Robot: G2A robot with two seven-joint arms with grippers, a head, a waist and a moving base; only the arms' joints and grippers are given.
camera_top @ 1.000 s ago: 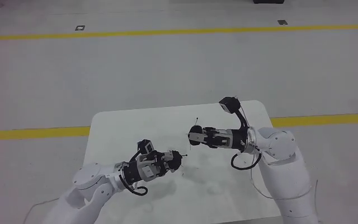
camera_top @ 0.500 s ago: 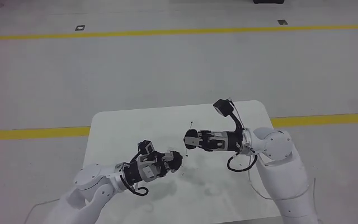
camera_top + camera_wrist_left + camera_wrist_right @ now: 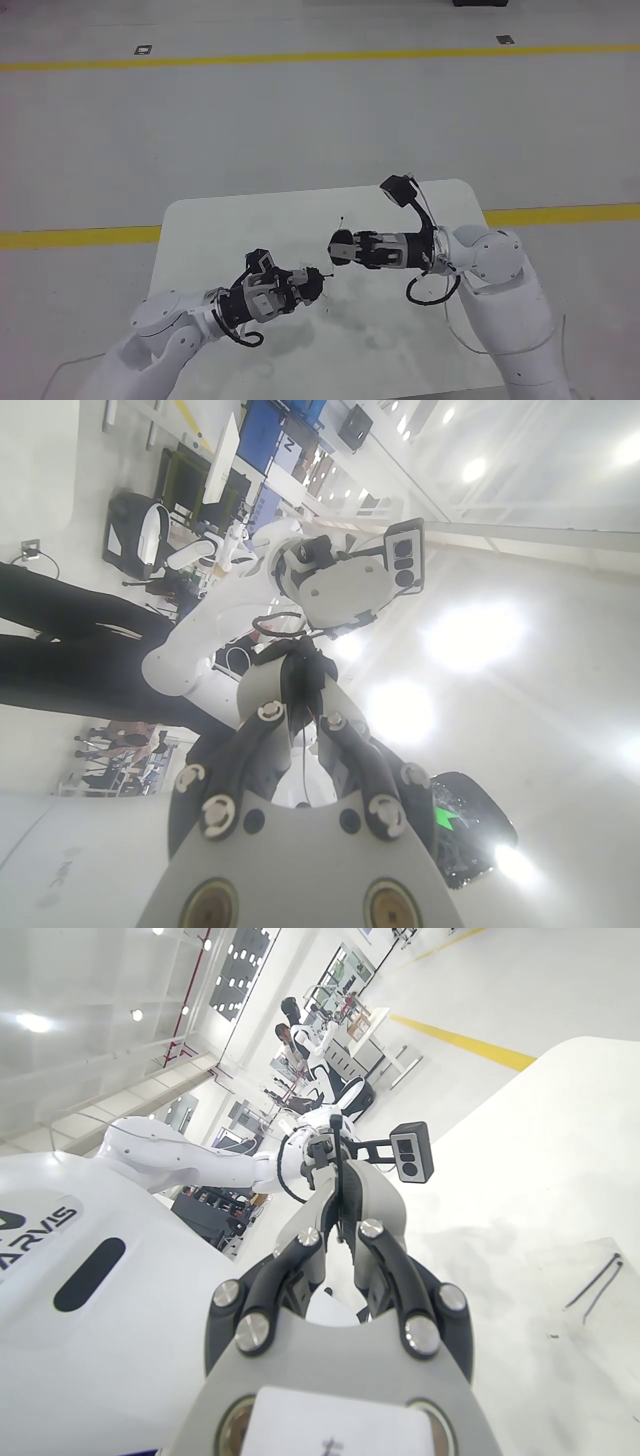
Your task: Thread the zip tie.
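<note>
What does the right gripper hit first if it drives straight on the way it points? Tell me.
Most likely the left gripper: the right wrist view puts it just beyond the right gripper and its zip tie. From above they look slightly offset, so depth is uncertain.

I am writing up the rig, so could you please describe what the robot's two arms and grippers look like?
Both arms have smooth white shells, with a black cable looped at the wrist and a black camera box on a bracket. The left gripper and right gripper have black linkage bars with silver screws and pale grey fingers with ribbed black pads.
</note>
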